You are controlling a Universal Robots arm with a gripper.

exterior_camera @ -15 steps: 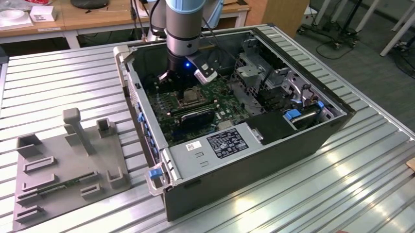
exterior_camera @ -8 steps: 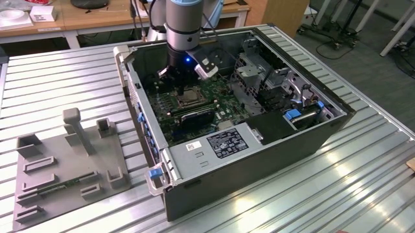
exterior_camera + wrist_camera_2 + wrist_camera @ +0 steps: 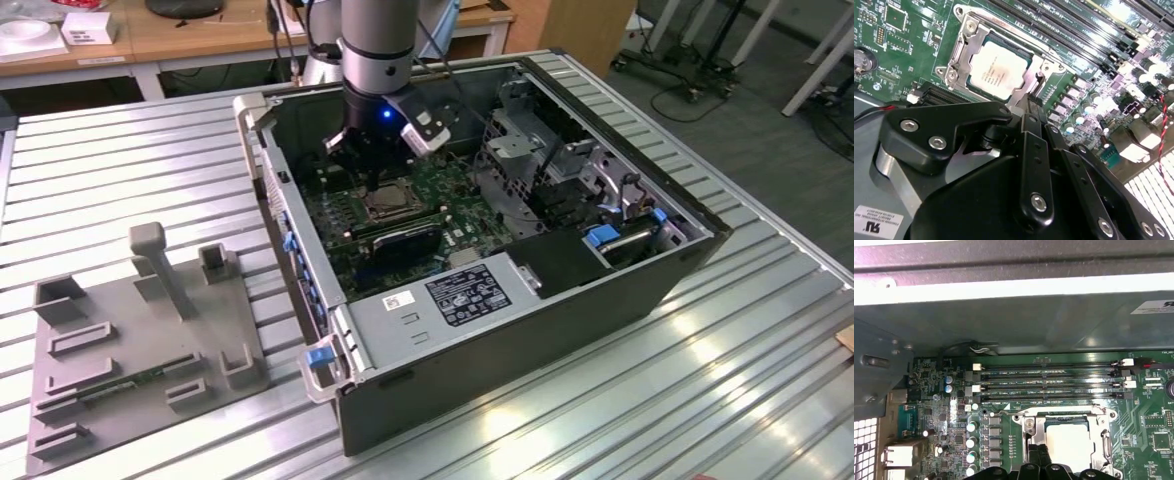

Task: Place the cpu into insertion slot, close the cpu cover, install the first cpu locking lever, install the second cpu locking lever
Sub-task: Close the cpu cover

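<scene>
Beside the cpu [image 3: 995, 70], at the cpu cover [image 3: 960, 56] edge: your hand [image 3: 1031, 105], pressed together. Risk: skewed pressure slips it onto the motherboard [image 3: 919, 40], gouging components.

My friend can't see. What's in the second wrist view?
A silvery cpu sits in the insertion slot on a green motherboard, with the metal cpu cover framing it. The black gripper hangs close beside it.

In the exterior view an open computer case [image 3: 534, 335] is lying on the slatted metal table [image 3: 134, 170]. At eight o'clock from it a grey fixture plate [image 3: 127, 385] with upright pegs is sitting on the slats; at ten o'clock a wooden desk [image 3: 200, 42] is carrying a white box [image 3: 87, 28].
</scene>
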